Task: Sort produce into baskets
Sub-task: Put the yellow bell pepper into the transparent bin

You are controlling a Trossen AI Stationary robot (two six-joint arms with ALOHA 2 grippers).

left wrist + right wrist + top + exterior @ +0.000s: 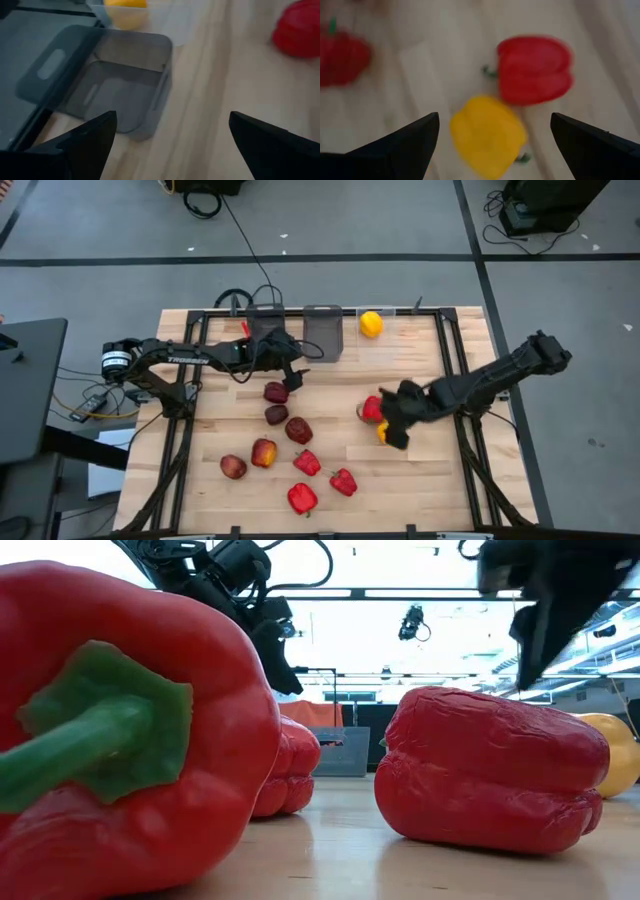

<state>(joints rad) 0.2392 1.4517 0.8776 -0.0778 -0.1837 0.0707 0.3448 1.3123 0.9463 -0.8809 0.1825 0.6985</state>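
Now right gripper spread wide above yellow pepper, frame centre-right, lined up for grasp; left gripper also spread, empty, beside grey basket upper centre

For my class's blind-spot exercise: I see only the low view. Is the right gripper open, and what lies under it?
Observer: The right gripper is open, over a yellow pepper.
Operator: Anything beside that pepper?
Observer: A red pepper lies close beside it.
Operator: And the left gripper?
Observer: The left gripper is open too, facing an empty dark bin.
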